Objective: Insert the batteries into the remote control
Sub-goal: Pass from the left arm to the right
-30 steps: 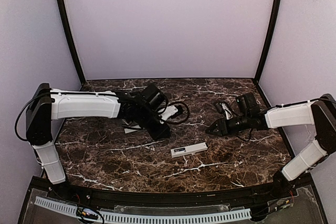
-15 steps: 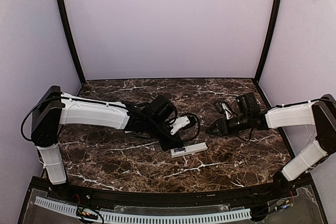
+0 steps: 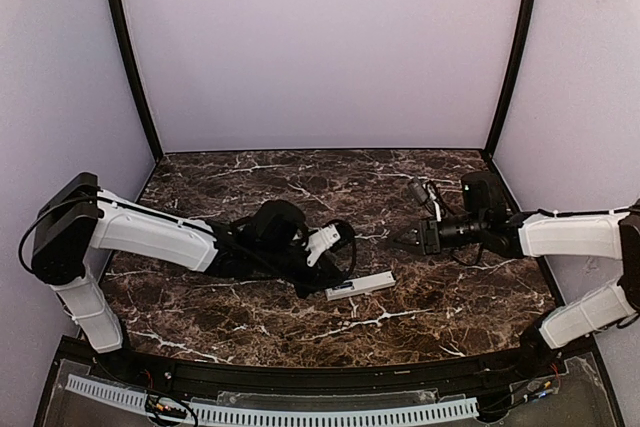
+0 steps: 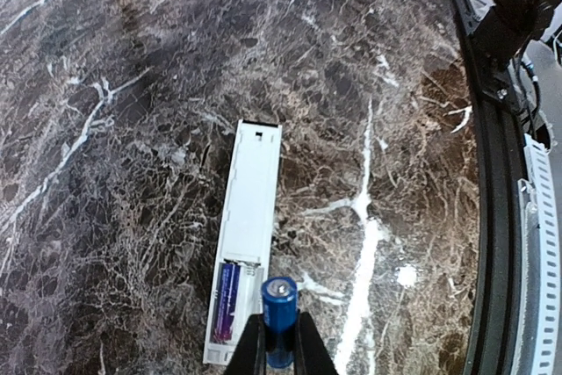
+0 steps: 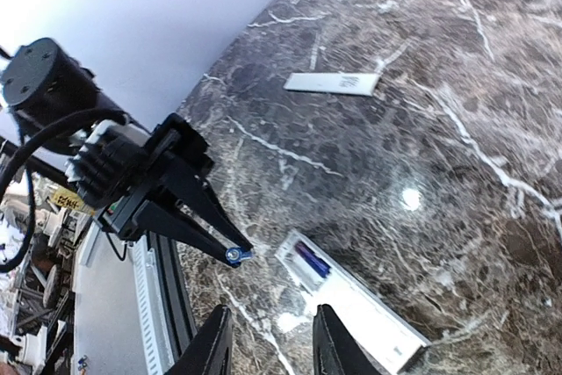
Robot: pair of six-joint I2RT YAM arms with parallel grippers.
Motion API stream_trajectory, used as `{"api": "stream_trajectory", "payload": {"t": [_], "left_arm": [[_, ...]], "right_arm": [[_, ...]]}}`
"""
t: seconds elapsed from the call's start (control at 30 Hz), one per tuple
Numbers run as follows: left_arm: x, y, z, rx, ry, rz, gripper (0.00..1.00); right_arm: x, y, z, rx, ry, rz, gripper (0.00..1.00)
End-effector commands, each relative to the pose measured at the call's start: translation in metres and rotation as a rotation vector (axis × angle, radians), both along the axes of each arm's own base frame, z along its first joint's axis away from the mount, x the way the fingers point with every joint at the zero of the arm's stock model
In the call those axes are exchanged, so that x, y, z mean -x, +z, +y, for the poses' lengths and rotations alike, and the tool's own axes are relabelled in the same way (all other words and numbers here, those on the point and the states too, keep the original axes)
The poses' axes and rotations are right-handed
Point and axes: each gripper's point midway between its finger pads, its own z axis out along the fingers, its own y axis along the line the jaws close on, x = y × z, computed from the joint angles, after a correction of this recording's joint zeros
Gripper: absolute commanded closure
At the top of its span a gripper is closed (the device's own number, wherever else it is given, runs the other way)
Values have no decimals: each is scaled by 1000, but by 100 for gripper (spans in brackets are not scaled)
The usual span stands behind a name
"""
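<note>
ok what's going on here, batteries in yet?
Half done. The left hand is shut on a blue battery, holding it close above the open compartment end of the remote control, which lies flat on the table. The other battery already sits in the compartment, and the slot beside it looks empty. The right hand hangs off to the side, open and holding nothing.

Dark brown marbling veined with white is seen on the table. At lower centre, a white remote control, a bright blue battery and a violet-blue battery are shown. The walls are rendered pale lilac.
</note>
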Motion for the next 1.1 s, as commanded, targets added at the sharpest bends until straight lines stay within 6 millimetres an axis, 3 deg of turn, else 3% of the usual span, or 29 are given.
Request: {"api": "stream_trajectory", "payload": {"t": [0.0, 0.2, 0.53, 0.7, 1.07], "left_arm": [[5, 80, -9, 341, -21, -122, 100], [24, 121, 4, 498, -76, -204, 99], [47, 153, 4, 591, -161, -258, 97], [52, 157, 2, 615, -179, -252, 97], [63, 163, -1, 644, -225, -189, 97]], "right_arm": [[23, 46, 14, -141, 105, -153, 69], [49, 80, 25, -200, 193, -294, 67], [84, 127, 45, -255, 323, -466, 67], [94, 136, 56, -260, 368, -495, 70], [104, 130, 74, -204, 436, -540, 75]]}}
